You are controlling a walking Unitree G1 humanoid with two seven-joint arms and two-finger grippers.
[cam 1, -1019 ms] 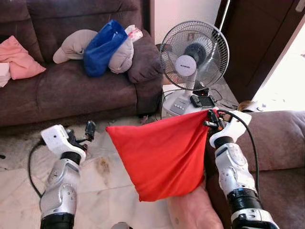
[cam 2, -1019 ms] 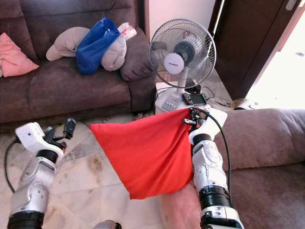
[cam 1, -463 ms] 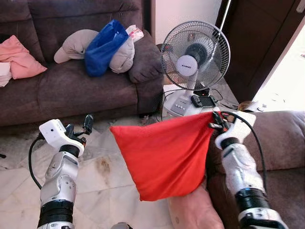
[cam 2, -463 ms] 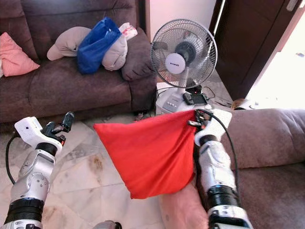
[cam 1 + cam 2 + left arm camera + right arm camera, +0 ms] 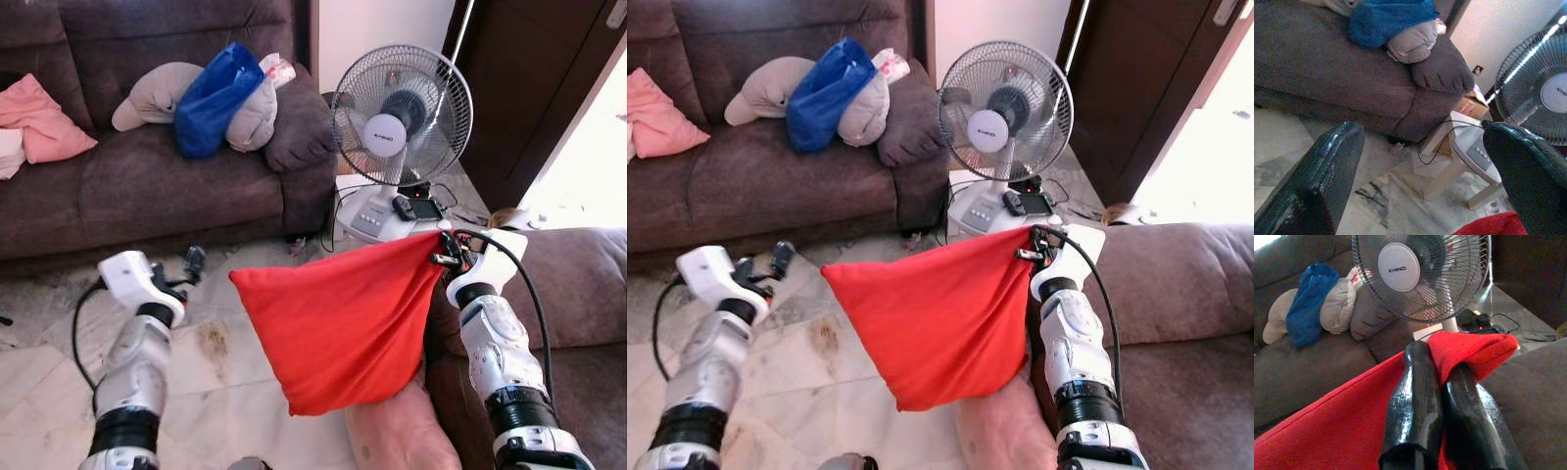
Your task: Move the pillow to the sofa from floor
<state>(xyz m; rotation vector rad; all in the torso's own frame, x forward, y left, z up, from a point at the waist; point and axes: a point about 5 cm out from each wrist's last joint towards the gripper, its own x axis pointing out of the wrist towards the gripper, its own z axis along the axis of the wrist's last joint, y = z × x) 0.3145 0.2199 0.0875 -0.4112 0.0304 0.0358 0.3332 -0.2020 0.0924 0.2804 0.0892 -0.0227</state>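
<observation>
A dark brown sofa (image 5: 147, 176) spans ten to twelve o'clock; a white fan (image 5: 400, 113) stands at one; a dark wooden door (image 5: 534, 88) at two; pale marble floor (image 5: 211, 372) below; daylight floods in at three.

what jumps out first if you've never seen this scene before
The big red pillow hangs in mid-air at the centre, pinched by one corner in the right gripper, clear of the marble floor. Behind it, a white fan stands beside the dark brown sofa, which carries a heap of blue and beige cushions. The left gripper is open, well above the floor, holding nothing.
</observation>
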